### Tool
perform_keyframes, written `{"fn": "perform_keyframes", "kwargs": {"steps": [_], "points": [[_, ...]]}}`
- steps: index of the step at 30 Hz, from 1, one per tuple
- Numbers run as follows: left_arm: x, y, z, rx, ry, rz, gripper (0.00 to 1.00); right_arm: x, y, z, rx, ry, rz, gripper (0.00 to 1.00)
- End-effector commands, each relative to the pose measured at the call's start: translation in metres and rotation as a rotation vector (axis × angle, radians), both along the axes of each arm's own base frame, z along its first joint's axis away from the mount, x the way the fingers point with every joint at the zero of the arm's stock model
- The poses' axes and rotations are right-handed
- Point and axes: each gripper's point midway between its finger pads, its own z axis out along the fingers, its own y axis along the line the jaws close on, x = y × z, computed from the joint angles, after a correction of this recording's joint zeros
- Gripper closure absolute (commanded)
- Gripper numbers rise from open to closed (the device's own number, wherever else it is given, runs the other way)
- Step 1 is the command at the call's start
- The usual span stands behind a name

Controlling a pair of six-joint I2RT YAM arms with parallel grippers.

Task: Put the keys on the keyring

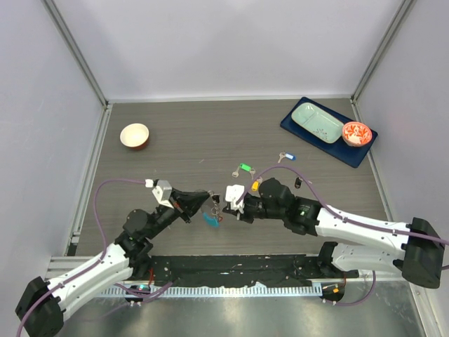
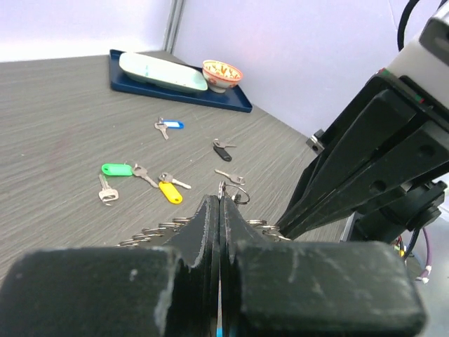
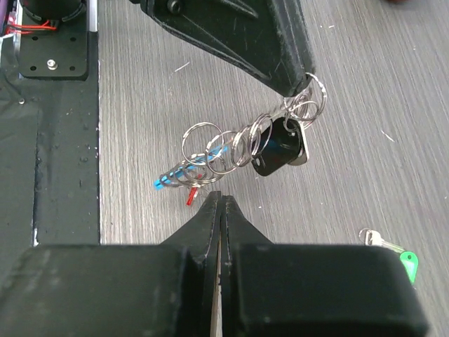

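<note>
Keyring (image 3: pixel 224 144) dangles mid-frame over the bench (image 3: pixel 365 182), one end pinched in the left gripper's (image 3: pixel 296 83) closed jaws, the right gripper's (image 3: pixel 219 202) jaws pressed shut just below it

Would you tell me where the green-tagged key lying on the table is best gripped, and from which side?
Probably by its green plastic tag, coming from straight above with the fingers across its short width: the tag lies flat and looks like the key's widest, thickest part.

The dark grey wood-grain table (image 1: pixel 182 140) carries 1 round white bowl (image 1: pixel 135 135) far left, 1 navy rectangular tray (image 1: pixel 349 154) far right, and small silver colour-tagged keys (image 1: pixel 243 168) centre-right.
</note>
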Motion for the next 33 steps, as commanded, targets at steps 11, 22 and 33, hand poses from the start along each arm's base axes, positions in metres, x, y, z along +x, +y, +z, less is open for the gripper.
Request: {"fn": "perform_keyframes", "kwargs": {"steps": [11, 22, 33], "points": [[0.003, 0.003, 0.02, -0.05, -0.055, 0.022, 1.0, 0.029, -0.001, 0.076, 0.339, -0.053, -0.235, 0.62], [0.004, 0.001, 0.016, -0.016, -0.035, 0.017, 1.0, 0.045, 0.019, 0.072, 0.349, -0.006, -0.351, 0.49], [0.004, -0.001, 0.014, 0.003, -0.037, 0.012, 1.0, 0.047, 0.032, 0.055, 0.288, 0.035, -0.343, 0.55]]}}
